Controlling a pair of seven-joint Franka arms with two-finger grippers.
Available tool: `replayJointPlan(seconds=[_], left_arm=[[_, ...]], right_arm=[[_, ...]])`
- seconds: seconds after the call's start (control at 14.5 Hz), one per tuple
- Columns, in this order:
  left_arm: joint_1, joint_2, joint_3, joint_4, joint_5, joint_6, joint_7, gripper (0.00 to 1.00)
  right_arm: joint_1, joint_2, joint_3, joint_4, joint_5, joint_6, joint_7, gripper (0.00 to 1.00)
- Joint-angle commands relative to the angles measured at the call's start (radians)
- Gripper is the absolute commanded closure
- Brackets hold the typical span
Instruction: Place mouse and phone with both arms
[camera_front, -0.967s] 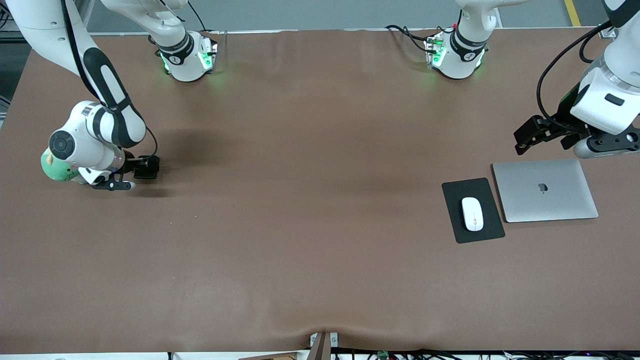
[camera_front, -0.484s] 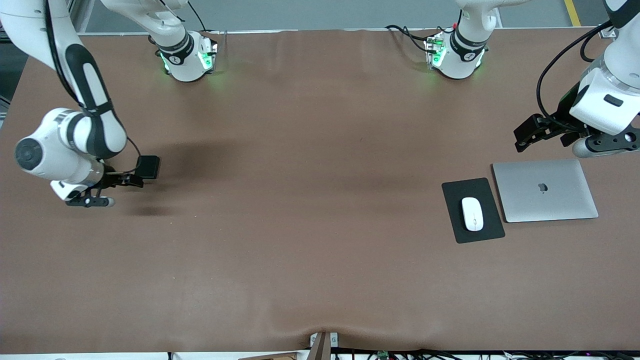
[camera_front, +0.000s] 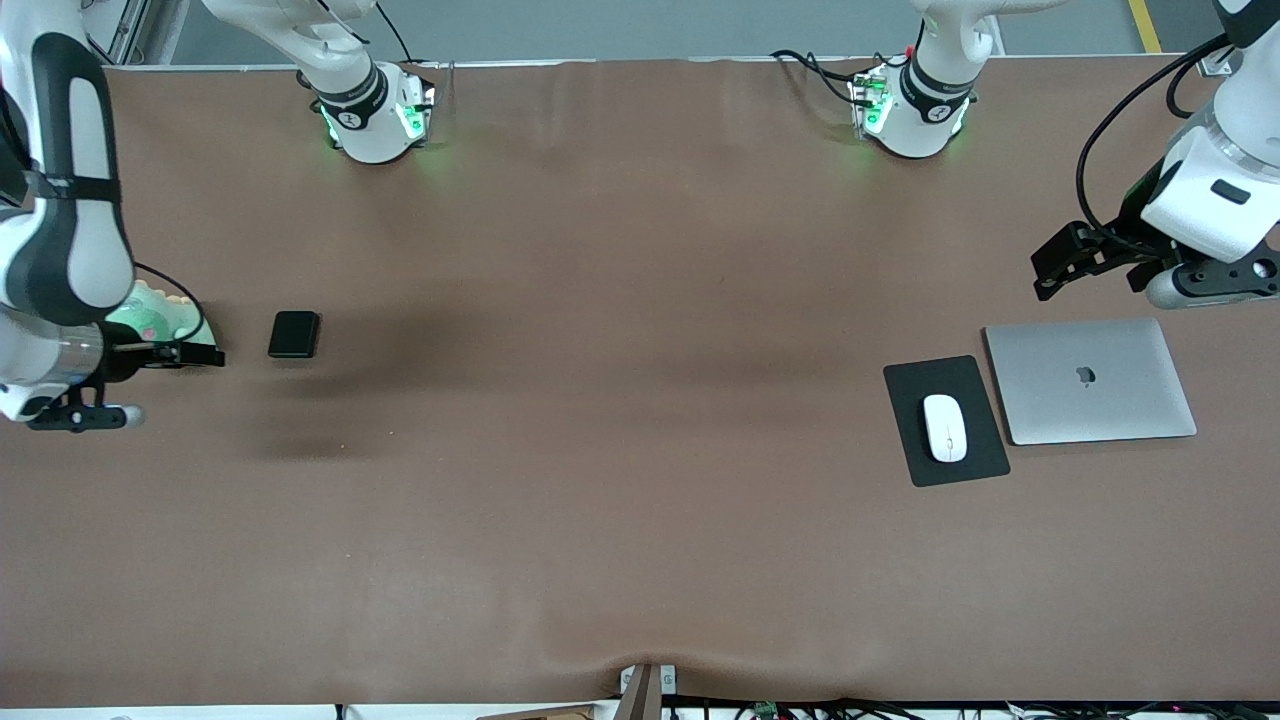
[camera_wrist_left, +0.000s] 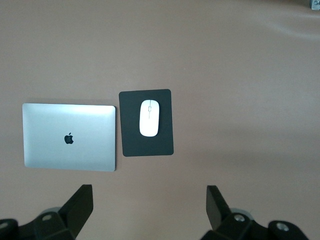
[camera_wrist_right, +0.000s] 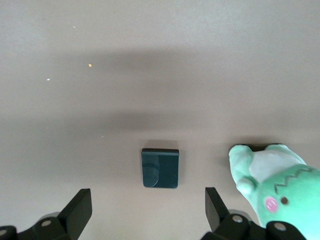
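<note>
**Both grippers empty, both items down**

You'll find the phone (camera_front: 294, 334) flat on the table (camera_front: 620, 420) toward the right arm's end, beside a green plush toy (camera_wrist_right: 280, 192). Your right gripper (camera_front: 195, 355) hangs spread above the table near it — holding nothing. The mouse (camera_front: 945, 427) rests on the mouse pad (camera_front: 985, 455) beside the laptop (camera_front: 1090, 380); the left gripper (camera_front: 1060, 265) hangs spread above the table near the laptop.

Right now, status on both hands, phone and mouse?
Left hand open, up above silver laptop. Right hand open, off small black phone lying on brown table. White oval mouse on black pad. Nothing blocking.
</note>
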Motion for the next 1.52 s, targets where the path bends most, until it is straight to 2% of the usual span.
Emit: replayJointPlan(seconds=[0.0,0.21,0.41,0.69,0.9,1.45], left_arm=[[-0.028,-0.06,0.054,-0.046,-0.019,-0.013,0.056,0.0],[-0.025,-0.077,0.054,-0.06,-0.021,-0.037,0.066,0.0],[-0.005,-0.069,0.056,-0.035,-0.025,-0.07,0.09,0.0],[0.005,-0.054,0.06,-0.015,-0.022,-0.07,0.135,0.0],[0.003,-0.042,0.059,-0.015,-0.022,-0.071,0.138,0.0],[0.005,-0.043,0.059,-0.012,-0.016,-0.071,0.158,0.0]], right_arm=[[-0.017,0.011,0.009,0.107,-0.009,-0.094,-0.01,0.0],[-0.013,0.013,0.01,0.2,-0.008,-0.18,-0.008,0.0],[-0.017,0.02,0.012,0.297,-0.011,-0.266,-0.002,0.0],[-0.025,0.016,0.021,0.437,-0.008,-0.409,0.142,0.0],[-0.02,-0.019,0.02,0.44,-0.001,-0.516,0.15,0.0],[-0.011,-0.17,0.032,0.409,-0.001,-0.575,0.189,0.0]])
